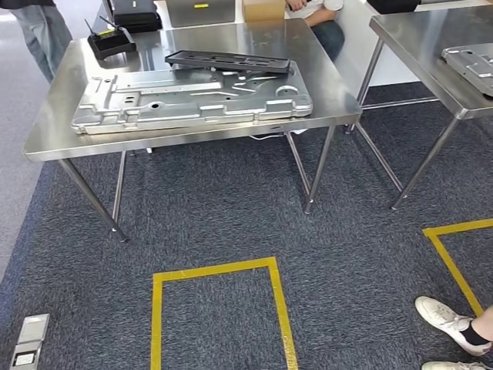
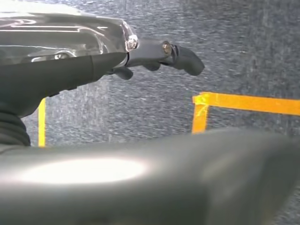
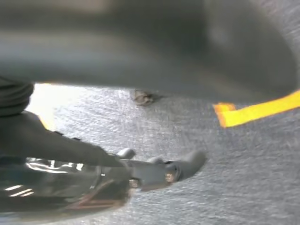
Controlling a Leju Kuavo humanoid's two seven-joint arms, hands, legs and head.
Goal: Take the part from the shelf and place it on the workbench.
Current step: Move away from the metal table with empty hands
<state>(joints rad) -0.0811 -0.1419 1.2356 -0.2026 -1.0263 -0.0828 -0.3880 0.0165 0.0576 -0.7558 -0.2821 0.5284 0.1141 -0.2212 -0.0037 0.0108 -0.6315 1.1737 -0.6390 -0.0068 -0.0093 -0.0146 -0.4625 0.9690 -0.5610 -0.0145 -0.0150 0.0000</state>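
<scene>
A long black flat part (image 1: 228, 61) lies on top of a large silver stamped metal panel (image 1: 192, 96) on the steel workbench (image 1: 52, 127) ahead of me. My left hand (image 2: 155, 54) hangs over the grey carpet, its fingers stretched out with nothing in them. My right hand (image 3: 155, 171) also hangs over the carpet, fingers extended and holding nothing; that view is blurred. Both hands are far from the workbench.
A second steel table (image 1: 407, 38) at the right carries another silver panel (image 1: 472, 62). A black device with antennas (image 1: 110, 40) and a cardboard box (image 1: 263, 9) sit at the back. People stand or sit nearby: legs (image 1: 36, 31), white shoes (image 1: 447, 320). Yellow floor tape (image 1: 218, 270) marks squares.
</scene>
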